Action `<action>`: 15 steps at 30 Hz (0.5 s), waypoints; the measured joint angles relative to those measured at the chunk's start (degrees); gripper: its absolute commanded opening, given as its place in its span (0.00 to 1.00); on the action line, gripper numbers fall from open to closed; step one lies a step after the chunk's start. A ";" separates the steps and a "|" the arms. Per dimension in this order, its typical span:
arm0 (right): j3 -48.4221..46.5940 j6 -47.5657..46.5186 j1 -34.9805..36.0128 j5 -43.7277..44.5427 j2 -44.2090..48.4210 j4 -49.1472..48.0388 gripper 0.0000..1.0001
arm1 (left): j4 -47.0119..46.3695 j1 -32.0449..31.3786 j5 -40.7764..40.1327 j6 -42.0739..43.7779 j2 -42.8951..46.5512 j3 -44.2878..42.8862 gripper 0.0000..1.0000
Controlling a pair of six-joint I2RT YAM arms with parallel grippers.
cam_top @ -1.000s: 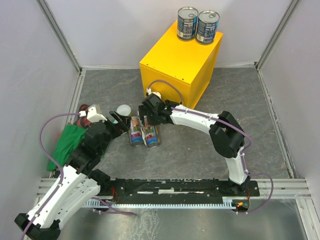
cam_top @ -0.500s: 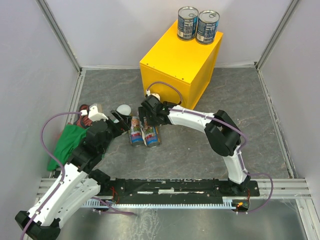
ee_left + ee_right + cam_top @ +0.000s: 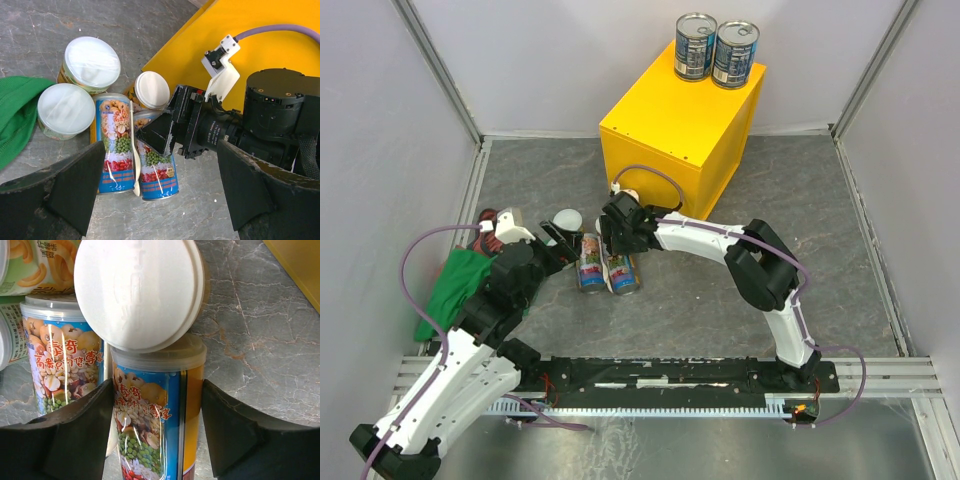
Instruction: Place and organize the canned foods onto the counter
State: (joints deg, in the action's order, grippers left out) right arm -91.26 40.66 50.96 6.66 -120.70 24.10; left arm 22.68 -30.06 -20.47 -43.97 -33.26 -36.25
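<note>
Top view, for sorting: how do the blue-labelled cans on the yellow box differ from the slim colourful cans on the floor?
The wide blue-labelled cans stand upright on the yellow box; the slim colourful cans lie sideways on the grey floor. Wide ones show silver tops; slim ones clear lids. Both sit paired.

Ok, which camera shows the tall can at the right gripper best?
Right wrist: the tall can sits close up, label clear. Left wrist shows it smaller, beside its twin; top view, tiny, partly under the right gripper.
</note>
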 measured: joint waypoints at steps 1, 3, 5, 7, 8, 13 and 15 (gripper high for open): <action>0.11 0.00 -0.02 -0.17 0.00 -0.20 0.61 | 0.00 0.00 0.00 0.00 0.00 0.00 0.97; 0.55 -0.11 -0.07 -0.59 0.20 -0.81 0.57 | 0.00 0.00 0.00 0.00 0.00 0.00 0.97; 1.22 -0.26 -0.13 -1.25 0.50 -1.66 0.51 | 0.00 0.00 0.00 0.00 0.00 0.00 0.97; 2.25 -0.52 -0.33 -2.01 0.96 -2.89 0.48 | -0.02 0.00 0.00 0.00 0.00 0.00 0.97; 2.64 -0.59 -0.37 -2.34 1.16 -3.30 0.46 | -0.02 0.00 0.00 -0.02 0.02 0.00 0.97; 5.31 -0.90 -0.72 -3.74 2.60 -5.49 0.41 | -0.11 0.00 0.00 -0.04 0.39 0.00 0.97; 6.60 -1.38 -0.76 -3.93 3.52 -5.81 0.39 | -0.28 0.00 0.02 -0.04 0.42 0.00 0.97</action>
State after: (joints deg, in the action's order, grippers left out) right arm -84.66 39.29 50.19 2.72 -117.19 18.28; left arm 22.39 -30.06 -20.45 -44.01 -32.84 -36.25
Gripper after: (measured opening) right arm 0.720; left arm 0.975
